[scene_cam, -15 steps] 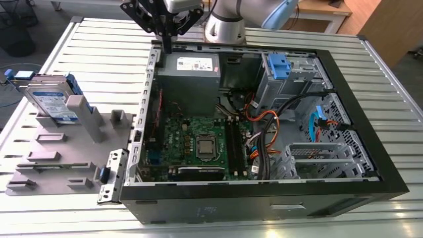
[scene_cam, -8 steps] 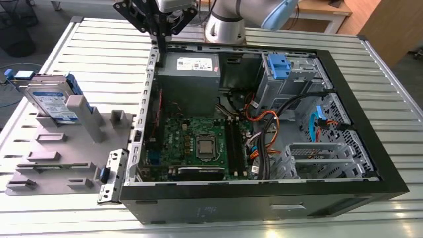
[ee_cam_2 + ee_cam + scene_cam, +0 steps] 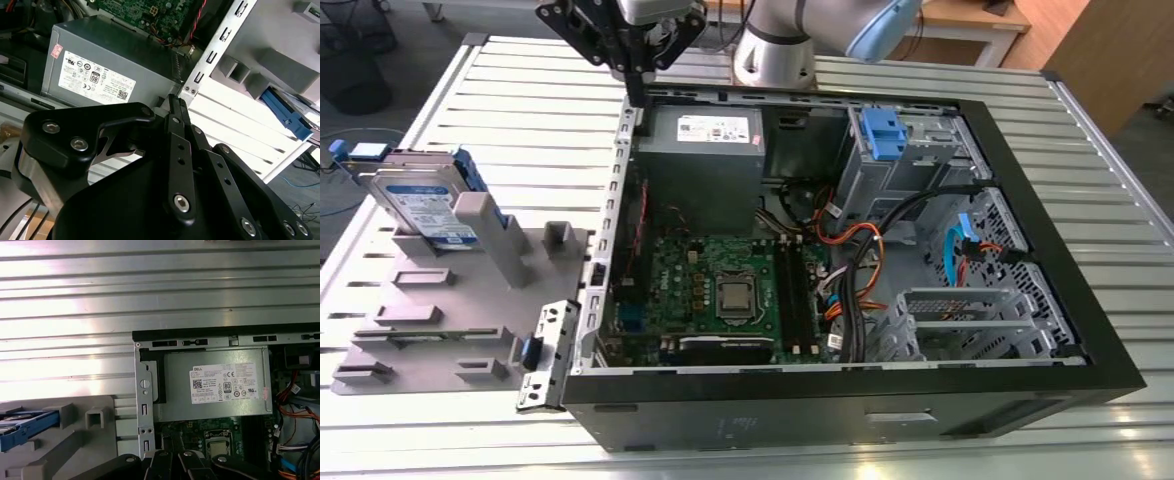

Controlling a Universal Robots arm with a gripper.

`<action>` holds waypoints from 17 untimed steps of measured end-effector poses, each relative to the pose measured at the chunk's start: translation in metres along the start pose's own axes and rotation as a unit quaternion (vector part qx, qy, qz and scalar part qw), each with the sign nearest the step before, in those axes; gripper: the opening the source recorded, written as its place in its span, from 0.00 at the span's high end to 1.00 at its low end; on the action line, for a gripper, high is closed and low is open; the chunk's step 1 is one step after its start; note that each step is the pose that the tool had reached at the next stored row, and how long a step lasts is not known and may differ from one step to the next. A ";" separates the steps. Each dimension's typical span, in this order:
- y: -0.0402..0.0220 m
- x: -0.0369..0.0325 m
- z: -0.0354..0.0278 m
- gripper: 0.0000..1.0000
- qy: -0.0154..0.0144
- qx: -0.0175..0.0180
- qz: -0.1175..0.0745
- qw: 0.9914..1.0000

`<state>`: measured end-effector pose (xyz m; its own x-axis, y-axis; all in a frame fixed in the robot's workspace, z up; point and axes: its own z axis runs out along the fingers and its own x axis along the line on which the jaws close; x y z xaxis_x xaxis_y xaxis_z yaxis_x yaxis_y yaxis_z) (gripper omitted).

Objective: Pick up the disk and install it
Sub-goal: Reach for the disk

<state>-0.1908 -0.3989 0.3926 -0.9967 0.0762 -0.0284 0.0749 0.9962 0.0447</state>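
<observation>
The disk [image 3: 420,205] stands tilted on edge in a grey holder [image 3: 454,320] at the exterior view's left: silver metal, white-and-blue label, blue bracket round it. Its blue bracket also shows in the second wrist view [image 3: 287,117] and the first wrist view [image 3: 25,427]. My gripper [image 3: 636,97] hangs above the back left corner of the open computer case [image 3: 1067,345], well apart from the disk. Its black fingers [image 3: 174,102] are shut together with nothing between them.
Inside the case lie a grey power supply [image 3: 707,140], a green motherboard [image 3: 720,290], bundled cables [image 3: 854,260], a drive bay with a blue bracket [image 3: 881,135] and a metal cage [image 3: 961,320]. Everything rests on a slatted metal table [image 3: 520,90].
</observation>
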 end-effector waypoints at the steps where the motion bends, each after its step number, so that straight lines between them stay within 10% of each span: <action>1: -0.0001 0.0009 0.0000 0.89 0.000 0.000 0.000 1.000; 17: -0.0018 0.0239 -0.0005 0.89 -0.001 0.000 0.000 1.000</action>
<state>-0.2148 -0.3989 0.3923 -0.9966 0.0762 -0.0299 0.0748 0.9962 0.0448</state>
